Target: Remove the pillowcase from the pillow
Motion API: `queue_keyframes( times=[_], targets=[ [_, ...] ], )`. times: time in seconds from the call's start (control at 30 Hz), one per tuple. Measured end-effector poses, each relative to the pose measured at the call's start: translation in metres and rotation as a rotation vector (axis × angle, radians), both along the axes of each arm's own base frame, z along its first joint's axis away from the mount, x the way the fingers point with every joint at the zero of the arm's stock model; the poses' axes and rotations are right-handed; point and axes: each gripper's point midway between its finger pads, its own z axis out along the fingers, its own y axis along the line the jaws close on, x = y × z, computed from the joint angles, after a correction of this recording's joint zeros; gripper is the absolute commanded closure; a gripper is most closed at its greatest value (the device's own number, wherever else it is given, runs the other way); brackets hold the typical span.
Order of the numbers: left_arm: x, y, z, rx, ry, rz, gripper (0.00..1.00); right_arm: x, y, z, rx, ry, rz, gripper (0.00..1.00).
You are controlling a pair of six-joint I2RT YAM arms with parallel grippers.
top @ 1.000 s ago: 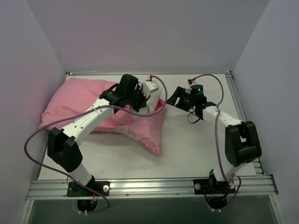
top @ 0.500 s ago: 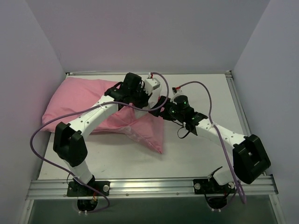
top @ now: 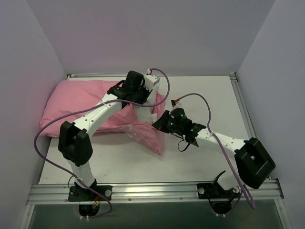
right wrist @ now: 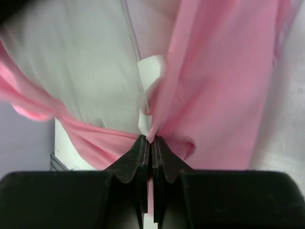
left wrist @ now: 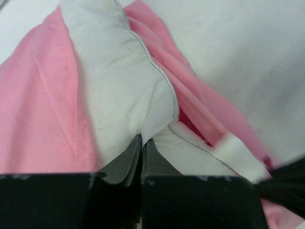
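Observation:
The pink pillowcase (top: pixel 81 102) lies across the left of the table, its open end toward the middle. My left gripper (top: pixel 144 100) is shut on a corner of the off-white pillow (left wrist: pixel 114 86) that pokes out of the pink pillowcase (left wrist: pixel 43 114); the closed fingertips pinch white fabric at the left gripper (left wrist: pixel 143 139). My right gripper (top: pixel 159 125) sits just in front of it, and in its wrist view the right gripper (right wrist: pixel 151 139) is shut on a fold of the pillowcase (right wrist: pixel 224 86) edge, with the pillow (right wrist: pixel 86 71) behind. Most of the pillow is hidden inside the case.
The white tabletop (top: pixel 209 95) is ringed by light walls. A metal rail (top: pixel 152 191) runs along the near edge with both arm bases. Purple cables loop beside each arm. The two wrists are close together over the case's opening.
The right arm swung left from the table's right side to the pillowcase opening and its jaws closed on the pink fabric. The left gripper stayed shut on the pillow, shifting slightly.

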Motion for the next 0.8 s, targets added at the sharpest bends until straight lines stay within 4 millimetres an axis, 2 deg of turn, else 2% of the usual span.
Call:
queue_keyframes(
  times=[0.13,0.2,0.3,0.4,0.53,0.63,0.67,0.7,0.73,0.8],
  targets=[
    [0.03,0.016,0.004,0.0,-0.016,0.089,0.98,-0.033,0.0,-0.008,-0.025,0.005,0.021,1.0],
    [0.035,0.02,0.006,-0.002,-0.014,0.107,0.98,-0.041,-0.002,-0.01,-0.025,0.002,0.022,1.0],
    [0.04,0.019,0.015,-0.021,-0.026,0.116,0.98,-0.051,-0.007,-0.025,-0.035,0.027,0.024,1.0],
    [0.039,0.017,0.022,-0.058,-0.01,0.116,0.98,-0.051,-0.01,-0.04,-0.04,0.048,0.022,1.0],
    [0.036,0.022,0.031,-0.11,0.024,0.118,0.98,-0.038,-0.015,-0.067,0.006,0.093,0.004,1.0],
    [0.024,0.026,0.043,-0.146,0.034,0.102,0.98,-0.027,-0.019,-0.083,-0.001,0.125,-0.006,0.75],
    [0.018,0.027,0.048,-0.158,0.032,0.095,0.98,-0.026,-0.019,-0.085,-0.016,0.13,0.002,0.56],
    [0.012,0.028,0.053,-0.172,0.023,0.091,0.98,-0.026,-0.018,-0.085,-0.029,0.133,0.014,0.5],
    [0.006,0.03,0.058,-0.184,0.017,0.087,0.98,-0.025,-0.017,-0.081,-0.048,0.125,0.031,0.39],
    [-0.005,0.034,0.067,-0.203,0.008,0.082,0.98,-0.023,-0.018,-0.068,-0.073,0.097,0.054,0.31]
  ],
)
